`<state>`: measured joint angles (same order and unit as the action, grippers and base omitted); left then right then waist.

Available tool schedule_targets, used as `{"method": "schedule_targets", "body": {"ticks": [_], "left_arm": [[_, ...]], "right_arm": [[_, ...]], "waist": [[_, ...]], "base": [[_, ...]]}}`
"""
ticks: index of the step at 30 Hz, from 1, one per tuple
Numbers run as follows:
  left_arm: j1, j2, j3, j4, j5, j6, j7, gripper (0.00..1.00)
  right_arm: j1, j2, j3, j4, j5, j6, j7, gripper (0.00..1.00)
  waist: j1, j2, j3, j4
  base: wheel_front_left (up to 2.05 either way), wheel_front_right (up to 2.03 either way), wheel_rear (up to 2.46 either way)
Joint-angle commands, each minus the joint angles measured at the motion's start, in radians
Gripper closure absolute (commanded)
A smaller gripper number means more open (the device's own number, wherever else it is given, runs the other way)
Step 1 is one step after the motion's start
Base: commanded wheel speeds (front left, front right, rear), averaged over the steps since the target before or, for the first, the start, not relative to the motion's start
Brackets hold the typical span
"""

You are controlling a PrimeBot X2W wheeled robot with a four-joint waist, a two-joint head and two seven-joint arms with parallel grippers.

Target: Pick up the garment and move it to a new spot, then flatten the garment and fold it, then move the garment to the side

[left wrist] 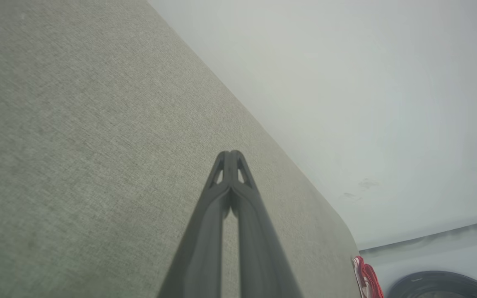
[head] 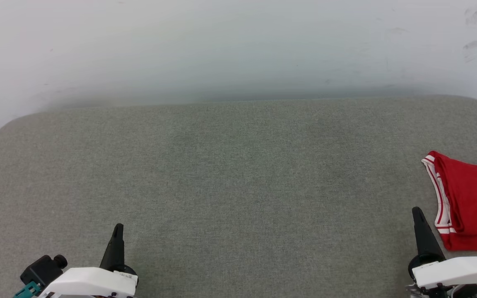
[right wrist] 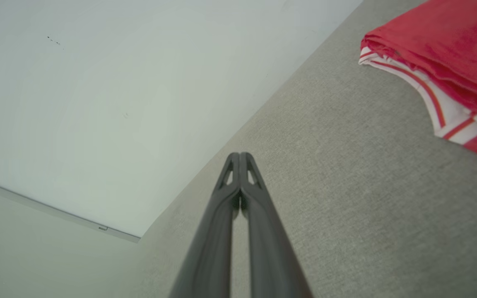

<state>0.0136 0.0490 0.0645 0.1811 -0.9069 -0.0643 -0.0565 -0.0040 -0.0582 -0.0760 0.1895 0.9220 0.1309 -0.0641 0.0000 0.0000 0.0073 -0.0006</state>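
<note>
Red garment (head: 472, 198) with white, red-striped trim lies folded in a compact stack at the far right of the grey fabric surface (head: 238, 178), partly cut off by the head view. It appears to be folded and set aside already. Right gripper (head: 418, 215) stands just left of it, apart from the cloth, fingers pressed together and holding nothing. Left gripper (head: 118, 229) sits at the near left, likewise closed and empty.

Risks, as judged: the stack seems close to the surface's right edge and could slide off, and a careless right-arm sweep could snag the trim and undo the fold.

Containers: a white appliance (left wrist: 429, 256) with a dark round door stands beyond the surface, contents cannot be told
</note>
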Motion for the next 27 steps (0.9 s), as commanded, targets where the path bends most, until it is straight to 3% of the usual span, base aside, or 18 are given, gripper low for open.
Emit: {"method": "schedule_targets", "body": {"ticks": [1, 27], "left_arm": [[-0.026, 0.001, 0.003, -0.006, -0.028, -0.007, 0.006, 1.00], [-0.070, 0.001, 0.024, 0.023, -0.307, -0.034, 0.075, 1.00]], "right_arm": [[-0.034, -0.002, -0.003, -0.008, 0.030, 0.000, 0.005, 1.00], [-0.066, 0.001, -0.016, 0.018, 0.305, 0.000, 0.075, 1.00]], "waist": [[0.0000, 0.0000, 0.000, 0.000], [0.0000, 0.0000, -0.001, 0.000]], "base": [[0.00, 0.00, 0.00], [0.00, 0.00, 0.00]]}}
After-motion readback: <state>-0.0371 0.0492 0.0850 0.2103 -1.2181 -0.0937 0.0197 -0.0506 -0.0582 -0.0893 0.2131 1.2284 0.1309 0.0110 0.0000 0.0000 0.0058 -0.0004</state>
